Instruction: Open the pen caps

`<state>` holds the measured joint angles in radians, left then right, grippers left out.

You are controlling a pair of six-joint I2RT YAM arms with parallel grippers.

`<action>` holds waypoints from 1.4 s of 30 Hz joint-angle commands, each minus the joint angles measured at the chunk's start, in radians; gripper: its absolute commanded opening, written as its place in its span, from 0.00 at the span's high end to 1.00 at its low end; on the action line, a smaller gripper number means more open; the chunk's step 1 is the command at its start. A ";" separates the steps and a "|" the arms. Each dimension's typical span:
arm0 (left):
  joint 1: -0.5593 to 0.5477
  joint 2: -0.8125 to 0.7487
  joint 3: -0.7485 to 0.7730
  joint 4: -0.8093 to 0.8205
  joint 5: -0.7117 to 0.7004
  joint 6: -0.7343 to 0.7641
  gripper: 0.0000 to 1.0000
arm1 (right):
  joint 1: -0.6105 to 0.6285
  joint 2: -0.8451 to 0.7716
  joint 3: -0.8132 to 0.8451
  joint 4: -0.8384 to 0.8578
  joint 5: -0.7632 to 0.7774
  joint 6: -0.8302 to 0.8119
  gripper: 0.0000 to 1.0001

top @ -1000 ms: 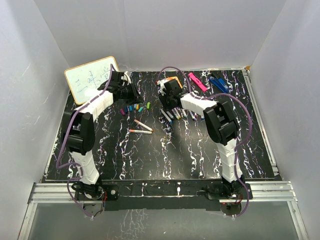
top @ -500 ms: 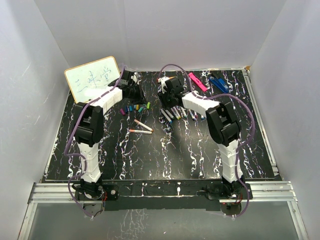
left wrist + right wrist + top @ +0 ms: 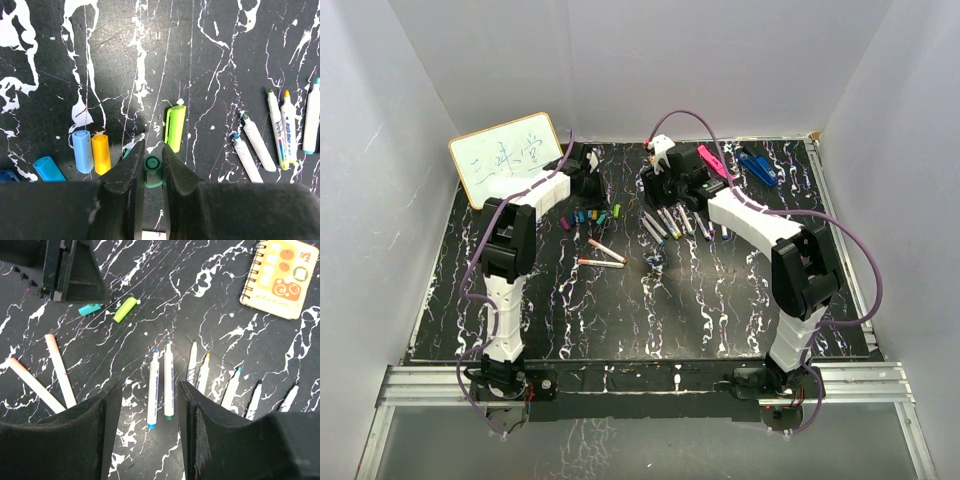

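Observation:
In the left wrist view my left gripper (image 3: 153, 150) is shut on a dark green pen cap (image 3: 153, 171), held just above the black marbled table. Loose caps lie around it: lime (image 3: 175, 127), yellow (image 3: 101, 154), light blue (image 3: 82, 151) and cyan (image 3: 48, 169). My right gripper (image 3: 149, 386) is open above two uncapped pale pens (image 3: 153, 387) (image 3: 169, 380), holding nothing. More uncapped pens (image 3: 200, 370) lie in a row to the right. From above, the left gripper (image 3: 586, 183) is behind the row of caps (image 3: 590, 215), and the right gripper (image 3: 665, 188) is behind the row of pens (image 3: 680, 222).
Two pink-tipped pens (image 3: 605, 255) lie in a V in front of the caps. A whiteboard (image 3: 505, 158) leans at the back left. A small spiral notebook (image 3: 285, 275), a pink bar (image 3: 715, 163) and a dark-blue clip (image 3: 757, 167) lie at the back right.
The right gripper's jaws have widened, and its arm has swung out to the right. The left gripper has come down, still shut on the green cap.

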<state>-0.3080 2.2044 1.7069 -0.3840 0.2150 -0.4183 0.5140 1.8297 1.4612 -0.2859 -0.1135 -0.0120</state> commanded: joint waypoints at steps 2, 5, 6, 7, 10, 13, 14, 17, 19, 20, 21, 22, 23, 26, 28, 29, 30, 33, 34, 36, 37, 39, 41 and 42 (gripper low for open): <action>-0.003 0.021 0.059 -0.037 -0.020 0.024 1.00 | 0.017 -0.079 -0.056 0.034 -0.015 0.022 0.54; -0.004 0.030 0.063 -0.038 -0.020 0.025 0.99 | 0.028 -0.083 -0.075 0.025 -0.014 0.022 0.54; -0.003 0.032 0.064 -0.039 -0.021 0.026 0.97 | 0.030 -0.082 -0.083 0.024 -0.014 0.022 0.53; -0.004 0.033 0.064 -0.039 -0.022 0.026 0.95 | 0.036 -0.108 -0.088 0.022 -0.013 0.022 0.53; -0.004 0.040 0.064 -0.042 -0.020 0.026 0.91 | 0.057 -0.110 -0.101 0.023 -0.005 0.021 0.53; -0.005 0.041 0.060 -0.041 -0.019 0.024 0.87 | 0.092 -0.096 -0.102 0.022 0.016 0.011 0.52; -0.004 0.041 0.059 -0.040 -0.018 0.024 0.85 | 0.105 -0.095 -0.099 0.018 0.025 0.008 0.52; -0.003 0.041 0.058 -0.039 -0.015 0.023 0.79 | 0.140 -0.056 -0.087 0.016 0.037 0.004 0.52; -0.003 0.041 0.060 -0.042 -0.014 0.023 0.75 | 0.159 -0.040 -0.083 0.021 0.037 0.006 0.52; -0.005 0.042 0.060 -0.042 -0.014 0.023 0.75 | 0.167 -0.033 -0.082 0.025 0.038 0.008 0.52; -0.004 0.040 0.060 -0.042 -0.013 0.023 0.73 | 0.176 -0.027 -0.080 0.030 0.039 0.008 0.52; -0.004 0.039 0.060 -0.044 -0.011 0.021 0.71 | 0.185 -0.019 -0.079 0.034 0.042 0.009 0.52; -0.003 0.038 0.061 -0.043 -0.007 0.019 0.69 | 0.192 -0.013 -0.077 0.035 0.043 0.008 0.52; -0.003 0.032 0.060 -0.042 -0.003 0.016 0.65 | 0.209 0.004 -0.066 0.035 0.052 0.007 0.52; -0.002 0.028 0.060 -0.039 0.004 0.013 0.63 | 0.216 0.009 -0.060 0.035 0.054 0.007 0.52; -0.002 0.028 0.061 -0.040 0.009 0.011 0.61 | 0.218 0.010 -0.059 0.034 0.056 0.009 0.52; -0.001 0.026 0.062 -0.038 0.011 0.009 0.60 | 0.219 0.009 -0.058 0.035 0.058 0.010 0.52; 0.000 0.024 0.063 -0.038 0.014 0.005 0.57 | 0.219 0.002 -0.058 0.033 0.064 0.011 0.52; 0.000 0.023 0.063 -0.038 0.014 0.003 0.55 | 0.221 0.000 -0.059 0.033 0.065 0.012 0.52; 0.000 0.021 0.062 -0.038 0.014 0.002 0.54 | 0.222 -0.005 -0.064 0.032 0.072 0.011 0.52; 0.001 0.022 0.061 -0.038 0.015 0.001 0.54 | 0.222 -0.007 -0.066 0.033 0.074 0.012 0.52; 0.000 0.021 0.062 -0.038 0.017 -0.002 0.53 | 0.221 -0.012 -0.069 0.031 0.079 0.013 0.52; 0.002 0.014 0.059 -0.035 0.013 -0.006 0.53 | 0.221 -0.018 -0.075 0.034 0.082 0.014 0.52; 0.004 0.006 0.056 -0.030 0.009 -0.010 0.53 | 0.221 -0.019 -0.079 0.035 0.080 0.012 0.52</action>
<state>-0.3080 2.2539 1.7466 -0.3954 0.2245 -0.4194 0.7315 1.8542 1.3602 -0.2874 -0.0517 0.0013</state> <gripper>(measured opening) 0.468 0.480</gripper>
